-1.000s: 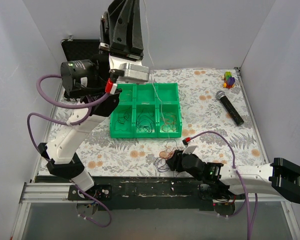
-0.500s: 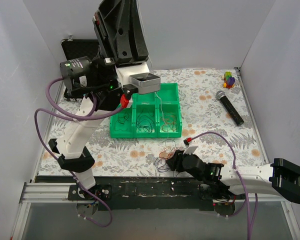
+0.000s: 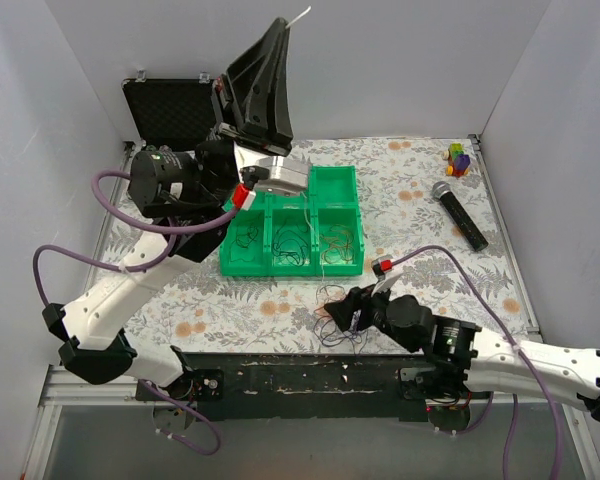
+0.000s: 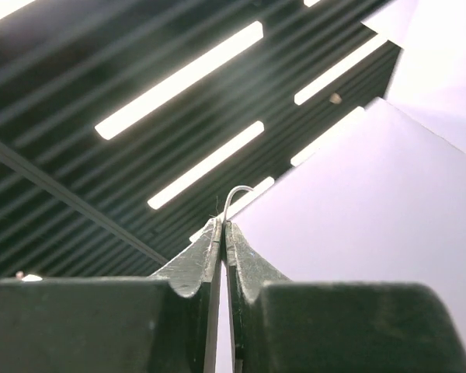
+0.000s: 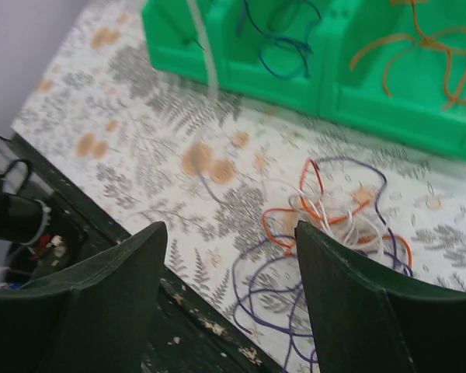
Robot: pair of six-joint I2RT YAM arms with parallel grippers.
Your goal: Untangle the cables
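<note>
- Top view: your left gripper [image 3: 283, 28] is up high behind the tray [image 3: 325, 178], fingers pointing at the ceiling and pinched on the end of a white cable [image 3: 298, 14]. I read that height as a way to draw the strand up out of the tangle [image 3: 332, 312].
- The tangle lies on the table just in front of the tray. Your right gripper [image 3: 346, 318] sits low at its front-right edge with the jaws apart. It's probably there to pin the clump during the pull, and it grips nothing that I can see.
- The tray's front row holds sorted loops: dark ones [image 3: 245, 238] on the left and orange ones [image 3: 340, 240] on the right.
- Left wrist: the fingers [image 4: 210, 256] are pressed together, with a short white cable stub [image 4: 237, 194] curling out of the tips. Only ceiling and a pale wall show behind, and the tray is out of view.
- Right wrist: the right gripper [image 5: 229, 233] is spread wide with nothing between the fingers. The tangle [image 5: 334, 221] lies just past the right finger, in front of the tray [image 5: 295, 87].
- The tangle is a loose clump of orange-red, white and purple loops, with the purple ones sprawling away from the tray.
- A blurred white strand [image 5: 206, 54] crosses the tray's front wall and runs up out of frame. You can't tell from here whether it's taut.
</note>
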